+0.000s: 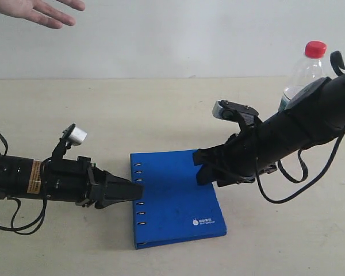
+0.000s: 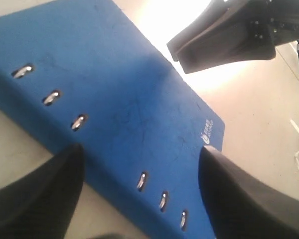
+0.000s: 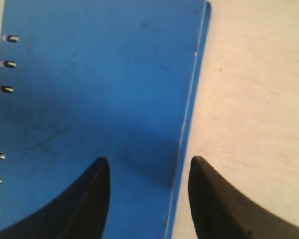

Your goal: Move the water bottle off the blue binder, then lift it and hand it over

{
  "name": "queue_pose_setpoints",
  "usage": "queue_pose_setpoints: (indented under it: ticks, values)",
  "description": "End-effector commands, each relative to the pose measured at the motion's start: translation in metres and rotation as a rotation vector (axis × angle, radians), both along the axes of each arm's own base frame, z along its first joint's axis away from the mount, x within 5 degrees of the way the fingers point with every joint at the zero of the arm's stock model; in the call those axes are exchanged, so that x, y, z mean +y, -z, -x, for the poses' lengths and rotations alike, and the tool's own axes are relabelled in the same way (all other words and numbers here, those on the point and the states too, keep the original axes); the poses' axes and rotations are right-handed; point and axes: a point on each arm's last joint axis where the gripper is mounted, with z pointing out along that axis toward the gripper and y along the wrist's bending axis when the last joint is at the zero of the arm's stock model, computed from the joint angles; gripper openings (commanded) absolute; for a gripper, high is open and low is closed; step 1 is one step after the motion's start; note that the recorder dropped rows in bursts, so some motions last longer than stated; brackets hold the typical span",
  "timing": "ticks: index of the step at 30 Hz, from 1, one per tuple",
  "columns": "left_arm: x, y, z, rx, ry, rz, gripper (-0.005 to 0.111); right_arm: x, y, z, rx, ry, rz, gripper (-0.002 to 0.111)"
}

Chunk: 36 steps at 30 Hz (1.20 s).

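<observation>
Water bottle (image 1: 306,72) upright, well beyond far right corner of blue binder (image 1: 172,195) — already off it | left gripper (image 1: 129,190) spread at binder's spine edge | right gripper (image 1: 202,169) spread over opposite edge, empty — likely flanking binder for lift | open hand (image 1: 40,10) waiting past binder's far left corner

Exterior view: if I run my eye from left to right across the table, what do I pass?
Left gripper → binder → bottle
</observation>
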Motion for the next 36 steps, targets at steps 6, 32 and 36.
queue_pose_setpoints:
  ticks: [6,32,36]
  values:
    - [-0.001,-0.003,0.000,0.020,-0.002,0.003,0.063,-0.005,0.001,-0.002,0.012,0.070,0.034,0.045]
    - [-0.003,-0.007,0.001,0.252,-0.056,0.046,0.063,0.039,-0.006,0.018,0.066,-0.330,-0.612,0.044]
    - [-0.005,-0.010,0.000,0.250,-0.060,0.083,0.063,0.033,0.006,0.007,0.017,-0.222,-0.448,0.011]
